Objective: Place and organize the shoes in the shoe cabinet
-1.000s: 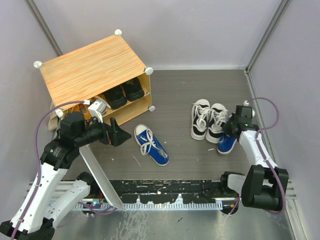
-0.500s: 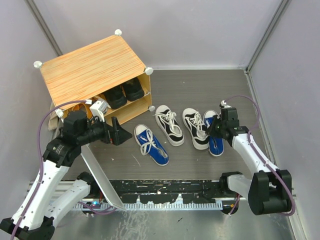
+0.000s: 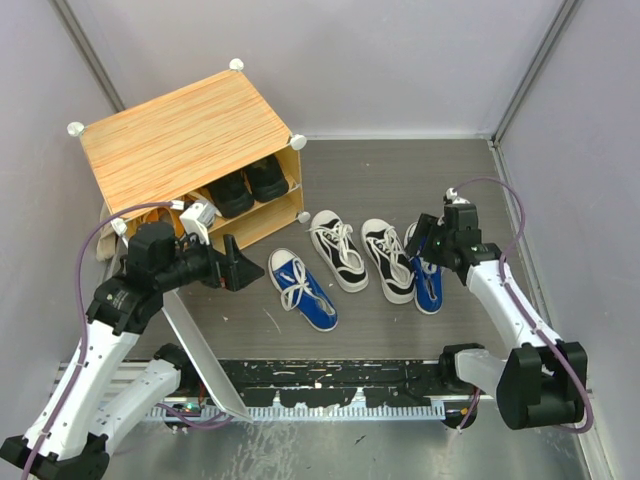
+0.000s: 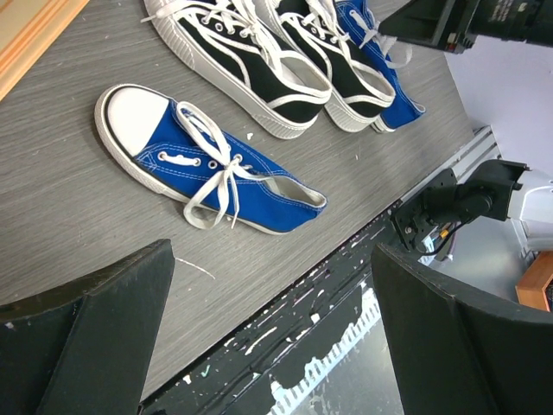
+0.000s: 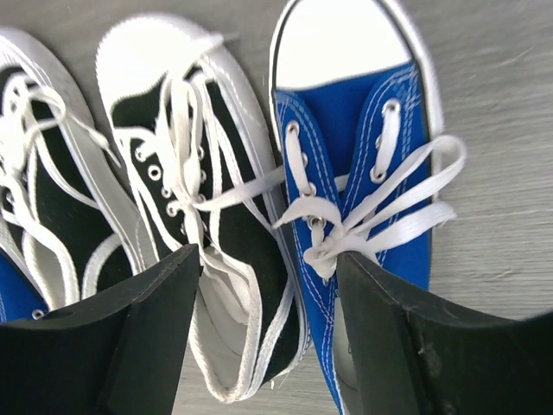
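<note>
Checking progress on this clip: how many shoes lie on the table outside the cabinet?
4: a blue shoe in front of the cabinet, a black-and-white shoe beside it, a second black-and-white shoe next along, and a second blue shoe partly under the right pincer. None looks hidden.

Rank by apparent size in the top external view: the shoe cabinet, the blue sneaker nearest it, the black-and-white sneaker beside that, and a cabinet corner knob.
1. shoe cabinet
2. blue sneaker and black-and-white sneaker: too alike to rank
3. corner knob
</note>
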`<move>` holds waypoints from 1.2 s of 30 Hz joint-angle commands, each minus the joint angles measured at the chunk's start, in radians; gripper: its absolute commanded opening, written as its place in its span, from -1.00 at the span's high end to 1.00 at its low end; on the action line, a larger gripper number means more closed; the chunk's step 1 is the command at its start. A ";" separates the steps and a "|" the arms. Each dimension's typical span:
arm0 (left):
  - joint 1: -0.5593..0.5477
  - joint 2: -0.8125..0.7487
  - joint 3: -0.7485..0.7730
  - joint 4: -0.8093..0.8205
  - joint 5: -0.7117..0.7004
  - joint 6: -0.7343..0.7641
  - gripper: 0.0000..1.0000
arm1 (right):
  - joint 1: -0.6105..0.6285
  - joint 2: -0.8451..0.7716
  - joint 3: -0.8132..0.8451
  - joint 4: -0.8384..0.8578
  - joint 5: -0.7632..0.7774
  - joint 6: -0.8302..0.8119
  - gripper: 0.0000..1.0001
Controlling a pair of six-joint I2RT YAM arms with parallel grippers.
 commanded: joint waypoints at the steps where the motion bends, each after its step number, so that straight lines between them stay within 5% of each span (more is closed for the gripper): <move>1: -0.003 -0.020 -0.003 0.055 0.007 -0.007 -0.96 | 0.004 -0.046 0.082 -0.061 0.123 0.023 -0.38; 20: -0.003 -0.011 0.016 0.015 -0.016 0.008 -0.96 | 0.004 0.209 -0.009 0.065 0.077 0.062 -0.16; 30: -0.004 -0.020 0.022 -0.009 -0.036 0.012 -0.96 | 0.003 0.170 0.040 0.038 0.164 0.032 0.89; 36: -0.003 -0.018 0.048 -0.029 -0.056 0.022 -0.96 | 0.005 0.022 0.166 -0.056 0.288 -0.033 0.98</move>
